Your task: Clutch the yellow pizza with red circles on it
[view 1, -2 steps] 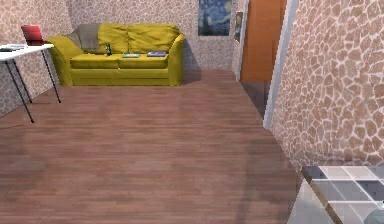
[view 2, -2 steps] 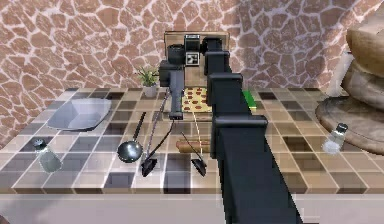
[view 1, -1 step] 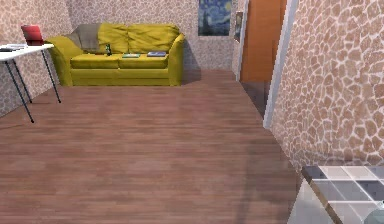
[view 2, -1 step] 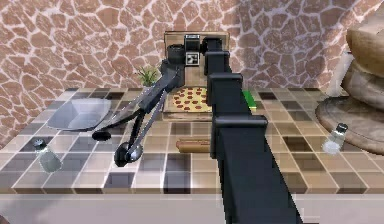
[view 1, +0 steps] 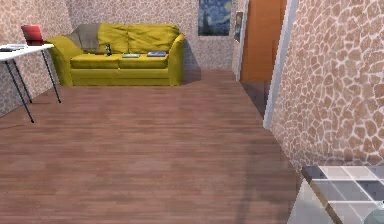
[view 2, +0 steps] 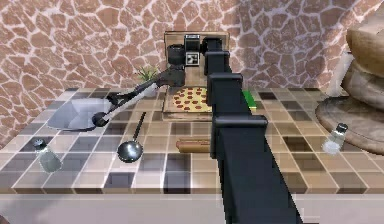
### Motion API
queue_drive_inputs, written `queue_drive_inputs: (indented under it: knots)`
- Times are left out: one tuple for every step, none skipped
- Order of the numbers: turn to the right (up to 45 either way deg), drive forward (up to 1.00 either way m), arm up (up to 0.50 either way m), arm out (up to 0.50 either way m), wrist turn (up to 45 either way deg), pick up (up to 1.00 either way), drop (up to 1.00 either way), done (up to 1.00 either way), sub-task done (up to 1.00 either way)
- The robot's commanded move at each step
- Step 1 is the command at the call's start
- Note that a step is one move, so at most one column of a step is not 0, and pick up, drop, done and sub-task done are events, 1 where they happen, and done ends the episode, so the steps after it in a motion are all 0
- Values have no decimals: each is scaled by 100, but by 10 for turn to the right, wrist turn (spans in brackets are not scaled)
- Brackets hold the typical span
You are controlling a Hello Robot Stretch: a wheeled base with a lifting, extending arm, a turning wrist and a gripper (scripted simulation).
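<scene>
A counter (view 2: 300, 110) tiled in grey, brown and white checks runs along a wall of irregular brown stone (view 2: 80, 40). The yellow round pizza with red circles (view 2: 188, 98) lies flat on a pale wooden board (view 2: 168, 108) near the back of that counter, about halfway along it.

The dark square arm (view 2: 235, 140) reaches out over the counter from its front edge. At the arm's far end the dark gripper (view 2: 174, 78) reaches left, away from the pizza, its fingertips by a grey dish. Its fingers do not touch the pizza, which lies well to the right of them; I cannot tell how they stand, or whether they hold anything.

- A shiny grey dish is on the counter's left part, with the dark gripper slanting down beside it.
- A grey ladle (view 2: 131, 145) lies on the counter in front of the dish.
- Two glass shakers with dark caps (view 2: 45, 153) (view 2: 335, 138) stand near the counter's front, one toward each end.
- A small green object (view 2: 247, 97) lies on the counter just beyond the arm.

Across a wooden floor (view 1: 150, 140) from the counter's corner (view 1: 345, 185) stands a yellow sofa (view 1: 120, 55).
</scene>
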Motion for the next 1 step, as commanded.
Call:
queue_drive_inputs:
  knots:
    - [0,0,0,0,450,0,0,0,0]
